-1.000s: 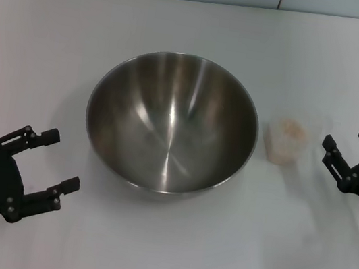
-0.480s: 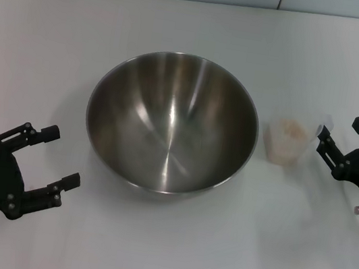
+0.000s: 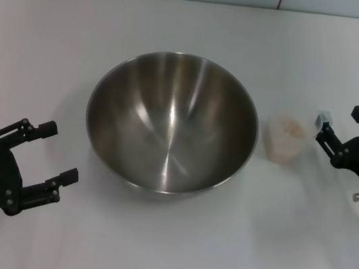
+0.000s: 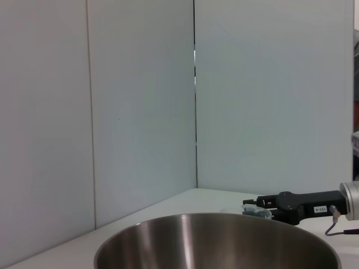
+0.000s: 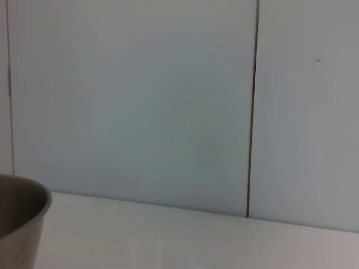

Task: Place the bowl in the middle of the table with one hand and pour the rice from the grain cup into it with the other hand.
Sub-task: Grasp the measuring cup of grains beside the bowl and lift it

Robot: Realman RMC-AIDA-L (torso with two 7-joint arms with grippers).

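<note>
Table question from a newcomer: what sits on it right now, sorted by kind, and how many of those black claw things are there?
Bowls: 1, the bowl mid-table.
Cups: 1, the grain cup holding rice, beside the bowl.
End effectors: 2, the left end effector and the right end effector, both open; the right one is next to the cup.
Total: 4 things on or over the table.

Bright, even light; soft shadows under the bowl [image 3: 172, 123], glare streaks inside it.
</note>
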